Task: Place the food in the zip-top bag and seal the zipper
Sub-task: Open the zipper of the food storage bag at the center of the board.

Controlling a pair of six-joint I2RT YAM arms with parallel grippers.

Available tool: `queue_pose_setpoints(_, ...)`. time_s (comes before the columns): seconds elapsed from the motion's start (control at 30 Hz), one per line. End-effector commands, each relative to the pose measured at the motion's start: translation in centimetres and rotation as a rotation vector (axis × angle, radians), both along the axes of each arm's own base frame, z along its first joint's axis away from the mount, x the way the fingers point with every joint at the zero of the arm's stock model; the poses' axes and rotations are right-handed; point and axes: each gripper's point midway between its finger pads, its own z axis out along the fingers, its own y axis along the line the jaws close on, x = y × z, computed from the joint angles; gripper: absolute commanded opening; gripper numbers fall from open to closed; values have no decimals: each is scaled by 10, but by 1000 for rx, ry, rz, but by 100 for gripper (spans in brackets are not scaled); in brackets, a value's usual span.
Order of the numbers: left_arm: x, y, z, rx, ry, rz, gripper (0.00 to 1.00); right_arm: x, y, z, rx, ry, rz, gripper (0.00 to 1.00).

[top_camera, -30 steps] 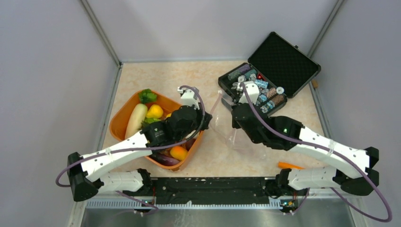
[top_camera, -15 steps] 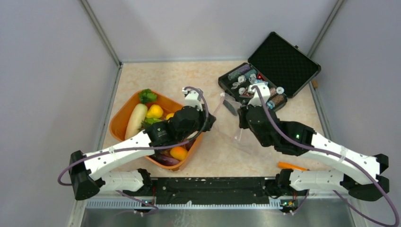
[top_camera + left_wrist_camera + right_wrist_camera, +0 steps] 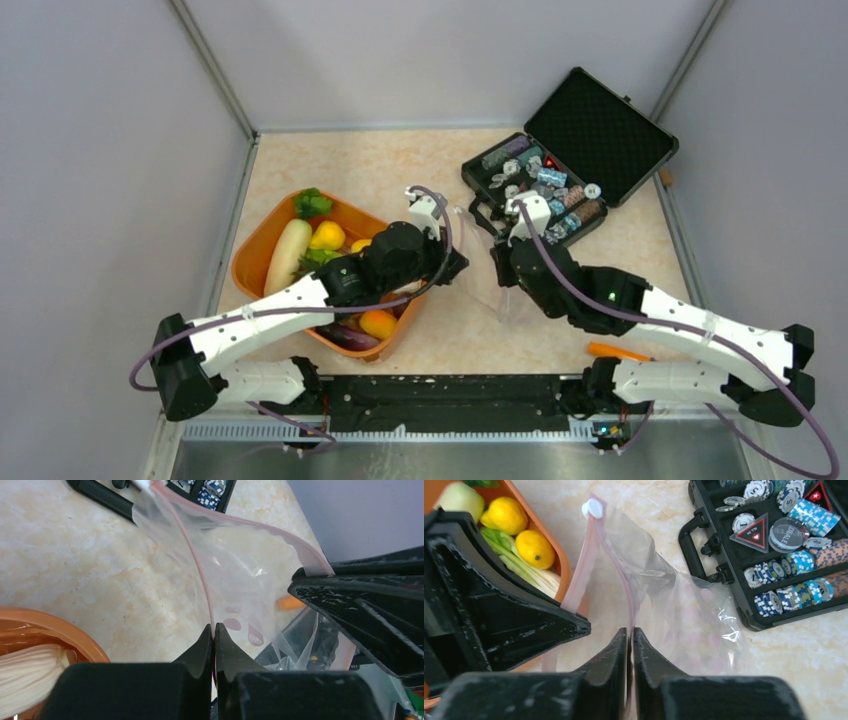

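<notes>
Zip-top bag [image 3: 674, 600] is sitting between orange tub [image 3: 252, 258] and black case [image 3: 600, 130] with its mouth spread. Left gripper [image 3: 214, 630] and right gripper [image 3: 630, 632] are each pinching the zipper [image 3: 578, 567] on opposite sides, while the food [image 3: 325, 238] is lying in the tub.

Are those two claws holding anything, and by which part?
Yes: the left end effector and right end effector each pinch the clear zip-top bag by the pink zipper strip at its mouth, on opposite lips.
</notes>
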Motion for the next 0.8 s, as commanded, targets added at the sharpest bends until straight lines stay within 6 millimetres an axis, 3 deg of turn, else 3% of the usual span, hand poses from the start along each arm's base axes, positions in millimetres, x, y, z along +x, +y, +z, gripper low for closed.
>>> queue_pose_setpoints(0.0, -1, -9, 24, -57, -27, -34, 0, -1, 2, 28, 74, -30, 28, 14)
queue_pose_setpoints(0.17, 1, -18, 39, -106, -3, -29, 0, -4, 3, 29, 53, 14, 24, 40)
queue_pose_setpoints(0.27, 2, -19, 48, -131, 11, -7, 0, -5, 0, 32, 25, 36, 15, 48)
queue_pose_setpoints(0.43, 8, -18, 51, -144, 36, 49, 0, -7, 5, 28, -33, 106, -4, 49)
queue_pose_setpoints(0.57, 12, -16, 51, -143, 43, 86, 0, -2, -6, 14, -158, 131, -106, 47)
queue_pose_setpoints(0.77, 15, -12, 46, -117, 46, 113, 0, 0, -1, 16, -166, 88, -146, 37)
